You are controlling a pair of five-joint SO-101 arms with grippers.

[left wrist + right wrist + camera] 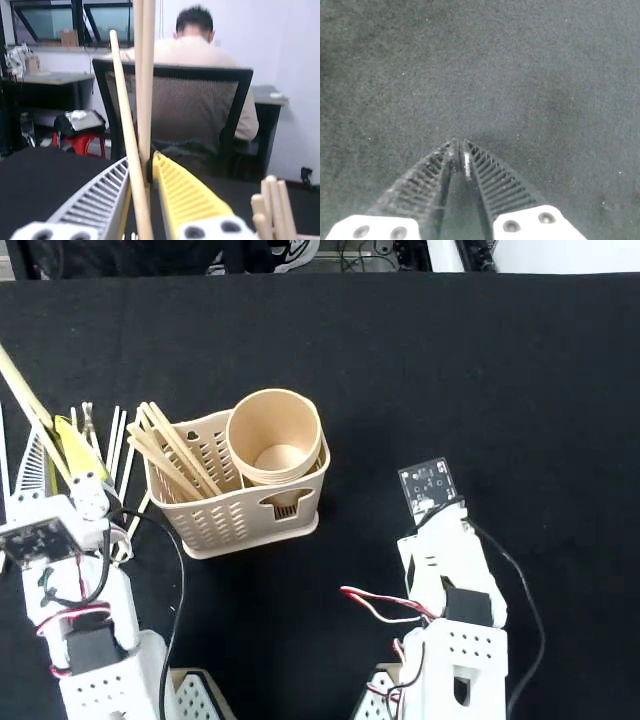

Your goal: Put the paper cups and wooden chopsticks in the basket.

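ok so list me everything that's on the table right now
basket: one, beige, on the table's left half
cups: stack, exact count unclear, tan, in the basket's right compartment
chopsticks in basket: several, light wood, leaning in its left compartment
held chopsticks: at least two, light wood, in the left gripper
table: one, black
left gripper: one, grey and yellow, shut on the held chopsticks, left of the basket
right gripper: one, dark, shut, empty, over bare table
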